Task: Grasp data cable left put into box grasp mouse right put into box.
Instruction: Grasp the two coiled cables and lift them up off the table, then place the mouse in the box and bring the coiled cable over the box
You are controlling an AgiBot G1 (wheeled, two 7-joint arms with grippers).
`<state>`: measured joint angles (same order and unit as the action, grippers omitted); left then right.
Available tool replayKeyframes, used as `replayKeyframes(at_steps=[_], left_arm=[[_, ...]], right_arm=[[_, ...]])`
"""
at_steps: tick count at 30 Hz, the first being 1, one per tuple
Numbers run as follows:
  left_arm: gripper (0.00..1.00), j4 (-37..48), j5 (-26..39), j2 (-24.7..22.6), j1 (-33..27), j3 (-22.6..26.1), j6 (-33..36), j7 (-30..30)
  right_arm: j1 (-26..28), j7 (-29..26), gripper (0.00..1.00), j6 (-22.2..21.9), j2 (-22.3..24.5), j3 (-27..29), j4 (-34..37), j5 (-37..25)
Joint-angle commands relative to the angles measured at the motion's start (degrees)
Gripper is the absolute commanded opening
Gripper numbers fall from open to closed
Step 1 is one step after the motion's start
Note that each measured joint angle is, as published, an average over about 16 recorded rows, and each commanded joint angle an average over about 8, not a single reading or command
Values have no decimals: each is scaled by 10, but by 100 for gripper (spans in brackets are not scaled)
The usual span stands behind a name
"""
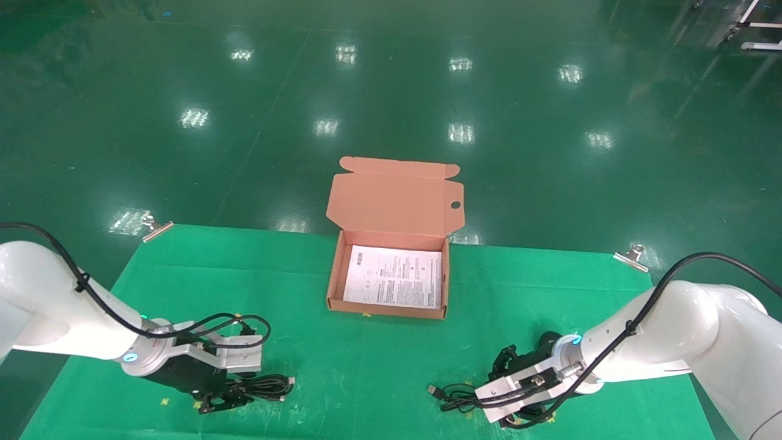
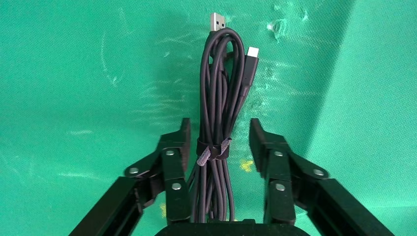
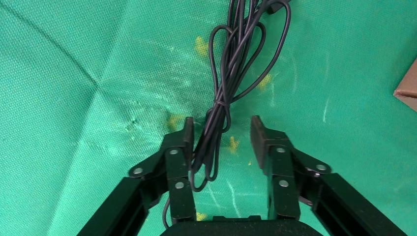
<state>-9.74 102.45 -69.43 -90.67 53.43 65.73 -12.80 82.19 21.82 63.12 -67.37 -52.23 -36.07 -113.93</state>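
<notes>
The salmon-orange box (image 1: 335, 269) lies open at the table's far middle, lid flap raised, with a printed sheet (image 1: 394, 276) inside. The data cable (image 2: 221, 98), a tied black bundle with a silver USB plug, lies on the green cloth near my left front (image 1: 269, 385). My left gripper (image 2: 220, 130) (image 1: 232, 391) is open and straddles the bundle at its tie strap. My right gripper (image 3: 220, 130) (image 1: 504, 391) is open low over the cloth, with loops of the mouse's thin black cord (image 3: 221, 98) (image 1: 455, 396) between its fingers. The mouse itself is hidden.
A corner of the box (image 3: 407, 93) shows at the edge of the right wrist view. Metal clips (image 1: 156, 227) (image 1: 632, 255) pin the green cloth at the table's far corners. Beyond the table is shiny green floor.
</notes>
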Motion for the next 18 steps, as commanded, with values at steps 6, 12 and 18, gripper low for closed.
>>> replayKeyframes(at_steps=[6, 12, 18], left_arm=[[0, -1, 1, 0, 0, 0, 0, 0], [0, -1, 1, 0, 0, 1, 0, 0], [0, -13, -6, 14, -10, -4, 18, -10]], right_arm=[[0, 0, 0, 1, 0, 0, -1, 0], [0, 0, 0, 1, 1, 0, -1, 1], [4, -3, 0, 1, 6, 4, -1, 4]])
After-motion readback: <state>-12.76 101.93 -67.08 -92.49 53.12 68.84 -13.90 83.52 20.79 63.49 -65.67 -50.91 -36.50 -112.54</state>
